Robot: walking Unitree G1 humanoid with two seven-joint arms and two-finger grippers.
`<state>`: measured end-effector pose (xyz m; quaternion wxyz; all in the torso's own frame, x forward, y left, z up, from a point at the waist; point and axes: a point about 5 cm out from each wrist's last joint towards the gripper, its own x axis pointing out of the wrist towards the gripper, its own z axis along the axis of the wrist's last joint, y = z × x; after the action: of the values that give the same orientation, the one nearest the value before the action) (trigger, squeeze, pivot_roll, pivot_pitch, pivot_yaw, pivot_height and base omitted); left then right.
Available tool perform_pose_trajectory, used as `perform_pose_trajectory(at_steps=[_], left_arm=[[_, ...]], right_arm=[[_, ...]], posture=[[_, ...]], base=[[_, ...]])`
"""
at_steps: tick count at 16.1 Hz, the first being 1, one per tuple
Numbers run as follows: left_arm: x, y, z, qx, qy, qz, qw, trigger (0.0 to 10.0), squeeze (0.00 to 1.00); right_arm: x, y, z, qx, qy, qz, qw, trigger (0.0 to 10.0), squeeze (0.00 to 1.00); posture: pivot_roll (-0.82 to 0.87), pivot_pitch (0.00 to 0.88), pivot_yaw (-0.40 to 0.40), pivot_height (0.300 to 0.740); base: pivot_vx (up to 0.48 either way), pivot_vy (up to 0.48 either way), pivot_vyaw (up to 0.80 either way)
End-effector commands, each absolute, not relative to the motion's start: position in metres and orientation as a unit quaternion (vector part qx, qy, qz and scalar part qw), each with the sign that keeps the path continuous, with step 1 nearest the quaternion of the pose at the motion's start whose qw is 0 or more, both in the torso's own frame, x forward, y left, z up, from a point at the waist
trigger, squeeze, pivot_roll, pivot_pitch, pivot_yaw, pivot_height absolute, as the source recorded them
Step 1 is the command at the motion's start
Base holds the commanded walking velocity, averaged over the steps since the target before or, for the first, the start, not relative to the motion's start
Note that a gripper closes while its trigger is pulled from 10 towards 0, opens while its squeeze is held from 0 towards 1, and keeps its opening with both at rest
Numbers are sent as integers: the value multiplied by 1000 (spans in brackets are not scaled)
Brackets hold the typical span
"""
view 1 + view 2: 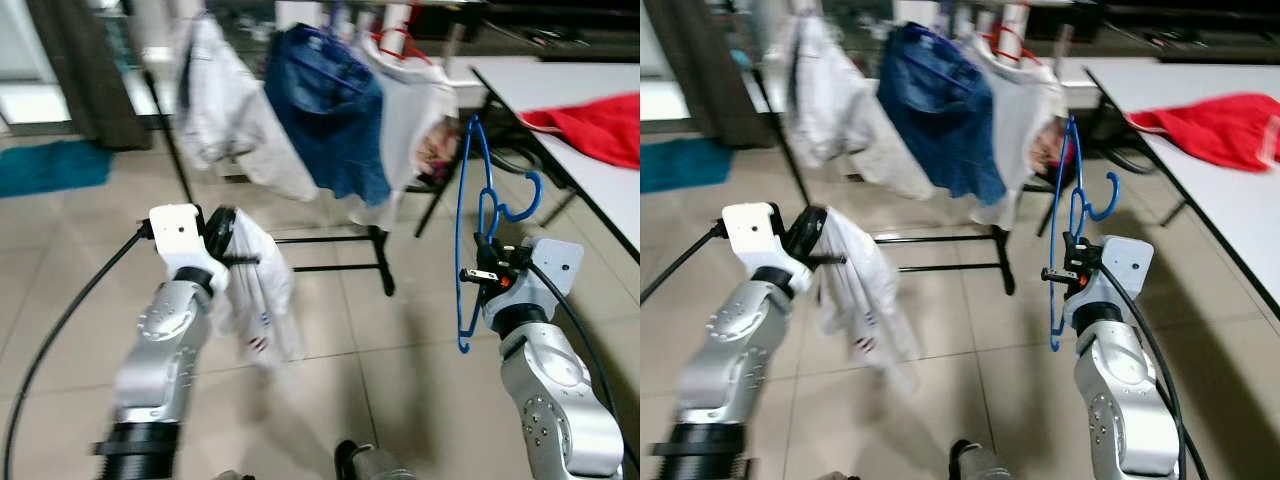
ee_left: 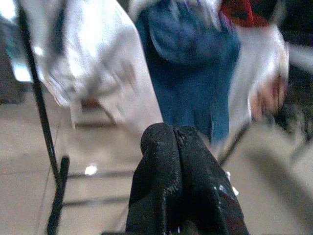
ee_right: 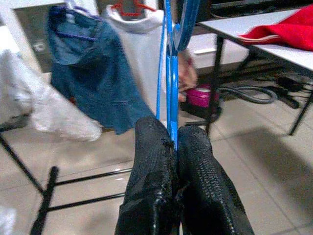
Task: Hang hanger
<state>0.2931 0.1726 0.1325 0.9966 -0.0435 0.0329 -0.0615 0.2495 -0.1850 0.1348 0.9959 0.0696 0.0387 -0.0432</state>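
Two grippers are busy: the right gripper [image 1: 478,272] pinches the blue hanger [image 1: 466,215] upright, rack [image 1: 330,240] ahead-left; the left gripper [image 1: 232,260] clamps white cloth [image 1: 262,290].

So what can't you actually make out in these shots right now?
- Top rail of the clothes rack: cut off by the upper edge of the eye views.
- Print on the white shirt: motion blur.
- Left hand grip on the white cloth: cloth hangs behind the fingers in the eye views.
- Right hand pinches the blue hanger; its hook blurs.
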Motion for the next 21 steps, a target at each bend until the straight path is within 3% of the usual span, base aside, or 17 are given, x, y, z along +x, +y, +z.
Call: perform_pose_trajectory(at_steps=[1, 5, 8, 14, 17, 18, 19, 21], left_arm=[[287, 167, 134, -49, 39, -114, 992, 10000, 0], [275, 173, 118, -15, 99, -108, 989, 10000, 0], [277, 173, 124, -4, 86, -121, 989, 10000, 0], [282, 149, 128, 9, 87, -200, 976, 10000, 0], [283, 176, 126, -14, 102, -163, 981, 10000, 0], [286, 184, 125, -40, 100, -146, 983, 10000, 0], [285, 190, 122, -10, 109, -108, 988, 10000, 0], [275, 189, 123, 36, 121, -116, 985, 10000, 0]], right_arm=[[246, -188, 134, 62, 48, -55, 995, 10000, 0], [235, -188, 130, 112, 64, -59, 990, 10000, 0], [230, -191, 122, 73, 90, -59, 992, 10000, 0], [226, -191, 131, 101, 64, -79, 990, 10000, 0], [228, -171, 120, 107, 83, -39, 990, 10000, 0], [232, -164, 118, 107, 90, -31, 990, 10000, 0], [232, -163, 118, 107, 91, -13, 990, 10000, 0], [235, -168, 110, 98, 100, -19, 990, 10000, 0]], posture=[[-162, 70, 11, 740], [-180, 84, 8, 740], [-179, 113, 31, 740], [-197, 91, 84, 740], [-219, 13, 58, 740], [-217, 55, 66, 740], [-151, 24, 42, 740], [-131, 4, -12, 740]], base=[[0, 0, -800], [0, 0, -800], [0, 0, -800], [0, 0, -800], [0, 0, -800], [0, 0, -800], [0, 0, -800], [0, 0, -800]])
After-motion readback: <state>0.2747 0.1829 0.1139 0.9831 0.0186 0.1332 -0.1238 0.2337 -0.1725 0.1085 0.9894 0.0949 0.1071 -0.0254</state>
